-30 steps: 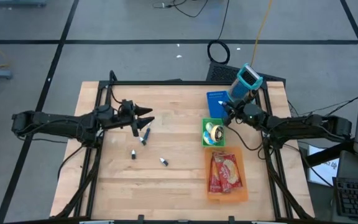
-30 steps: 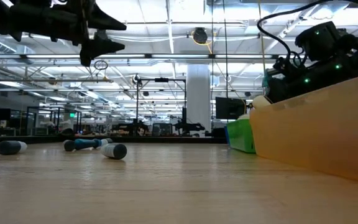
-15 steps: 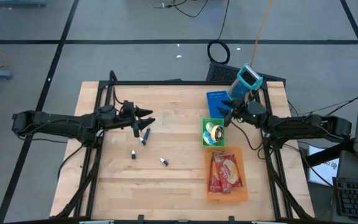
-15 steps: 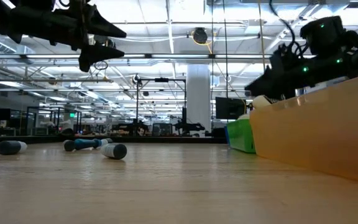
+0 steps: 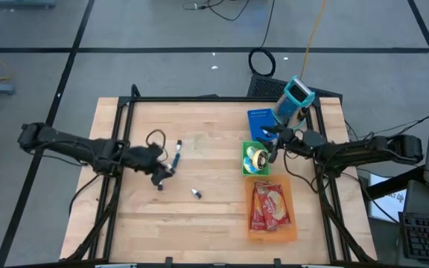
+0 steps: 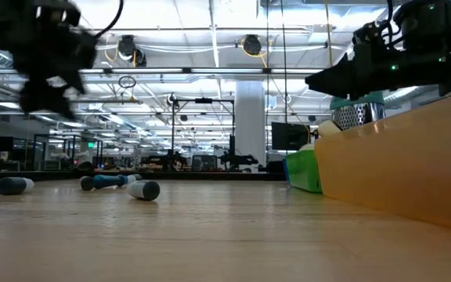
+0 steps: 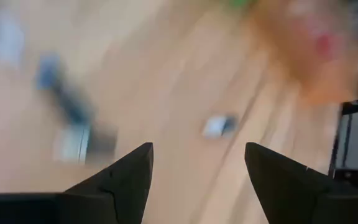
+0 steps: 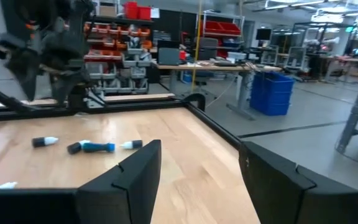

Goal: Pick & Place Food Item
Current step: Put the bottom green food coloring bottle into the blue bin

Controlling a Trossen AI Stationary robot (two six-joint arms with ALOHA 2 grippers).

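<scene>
Several small cylinder-shaped pieces lie on the wooden table: a blue-and-dark one (image 5: 175, 153), a dark one (image 5: 160, 184) and a pale one (image 5: 196, 193). They also show in the low view (image 6: 143, 189) and in the right wrist view (image 8: 92, 147). My left gripper (image 5: 164, 171) hangs open just above them, tipped downward (image 7: 197, 149), with nothing between its fingers. My right gripper (image 5: 272, 149) is open (image 8: 201, 146), held level above the green bin (image 5: 243, 158), and empty. A yellowish roll (image 5: 258, 158) lies in that bin.
A blue bin (image 5: 258, 119) stands behind the green one. An orange bin (image 5: 249, 223), holding a red packet (image 5: 269, 206), stands in front of it, and its wall (image 6: 398, 172) fills the right of the low view. A teal device (image 5: 298, 93) sits at the far right corner.
My left gripper has swung toward the table's near edge, sunk and tipped from level to pointing down over the small pieces. My right gripper has risen from behind the orange bin's wall and moved toward the table's near edge, tipping up to level.
</scene>
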